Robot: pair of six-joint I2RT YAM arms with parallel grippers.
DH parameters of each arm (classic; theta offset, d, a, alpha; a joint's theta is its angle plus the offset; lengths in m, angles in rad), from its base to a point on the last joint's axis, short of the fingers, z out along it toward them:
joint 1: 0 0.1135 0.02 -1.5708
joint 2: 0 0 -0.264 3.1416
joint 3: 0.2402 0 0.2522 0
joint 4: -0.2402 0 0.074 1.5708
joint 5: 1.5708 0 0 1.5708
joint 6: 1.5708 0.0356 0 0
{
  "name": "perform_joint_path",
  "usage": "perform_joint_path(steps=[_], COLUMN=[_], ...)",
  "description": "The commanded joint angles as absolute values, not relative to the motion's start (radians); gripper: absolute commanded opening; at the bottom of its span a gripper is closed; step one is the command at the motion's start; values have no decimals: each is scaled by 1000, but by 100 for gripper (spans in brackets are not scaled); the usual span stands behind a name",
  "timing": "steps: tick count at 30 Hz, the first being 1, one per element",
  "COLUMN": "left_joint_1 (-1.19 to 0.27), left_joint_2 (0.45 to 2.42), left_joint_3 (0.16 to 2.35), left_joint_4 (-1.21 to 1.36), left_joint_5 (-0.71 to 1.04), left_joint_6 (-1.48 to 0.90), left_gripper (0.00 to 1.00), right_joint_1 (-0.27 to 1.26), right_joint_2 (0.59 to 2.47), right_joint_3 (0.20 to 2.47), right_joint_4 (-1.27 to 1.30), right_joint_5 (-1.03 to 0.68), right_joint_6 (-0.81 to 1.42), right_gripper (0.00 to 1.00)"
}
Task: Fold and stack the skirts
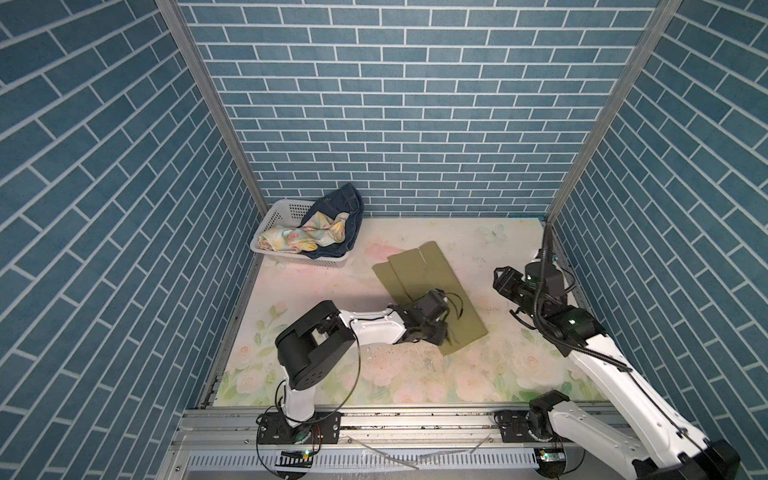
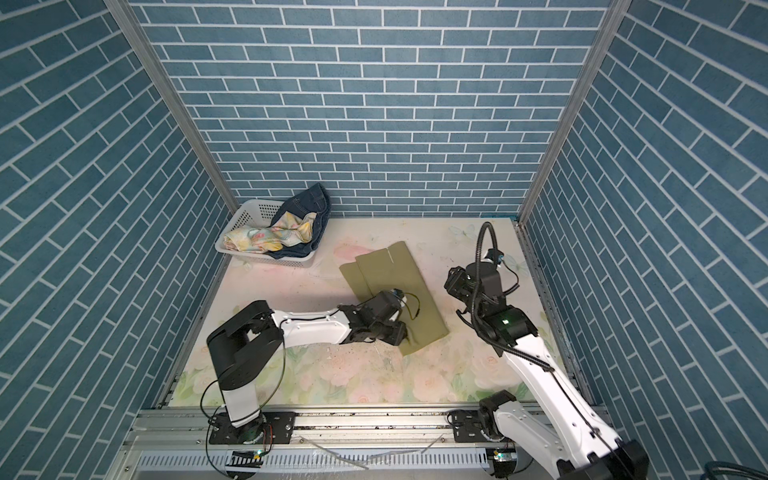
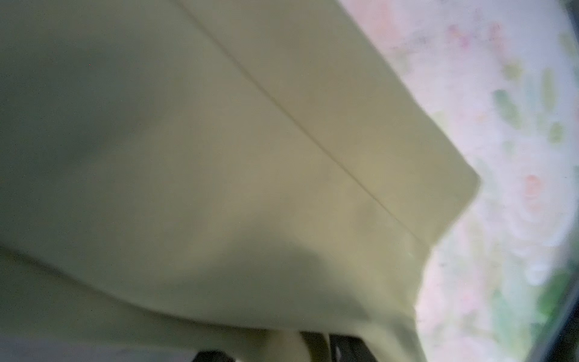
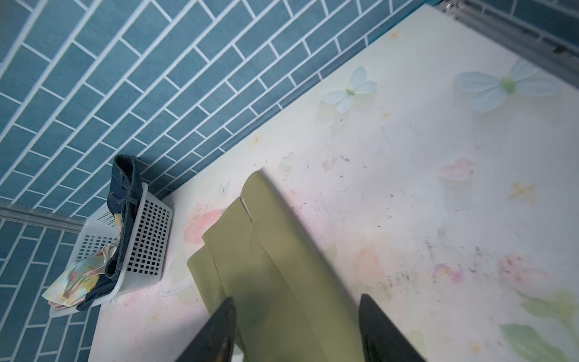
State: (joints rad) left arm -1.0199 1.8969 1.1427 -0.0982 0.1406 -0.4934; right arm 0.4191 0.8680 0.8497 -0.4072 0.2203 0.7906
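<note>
- I read the worktop (image 1: 457, 374) as a pale sheet printed with pink roses and green leaves, scuffed with dark specks around the middle.
- Pale blue butterflies (image 4: 349, 92) are printed on it toward the far right corner.
- An olive-green skirt (image 1: 419, 274) lies flat on it near the middle, set on a slant. It is folded lengthwise, with a second layer showing along its left edge.
- A white perforated basket (image 1: 307, 259) stands on the worktop in the far left corner. From here it sits near the skirt's far end, with a strip of bare print between them.
</note>
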Motion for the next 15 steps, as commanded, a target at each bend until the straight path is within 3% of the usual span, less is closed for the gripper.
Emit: perform_joint_path(steps=[1,3,5,10,15], left_joint_1=[-1063,-1059,-1034,-885,-727], left_joint_2=[1918,1865,1795,1632,1604], left_joint_3=[1218,1179,1127,1000,1002], left_joint_4=[-234,-201,-190,-192,-269], left_joint_5=[251,263,260,238,123], left_joint_6=[-351,-328,-319,-345,-385], left_gripper=[74,89,94,94,90], right_joint_1=[388,381,379,379,379], right_joint_2=[821,826,840,932,1013], right_joint_3=[881,897,894,839,723], right_joint_4=[-591,-633,-643,-608,-499], right_joint_5=[252,244,234,163,101], right_joint_6=[711,685,674,686,746], right_gripper=[70,78,82,83,82])
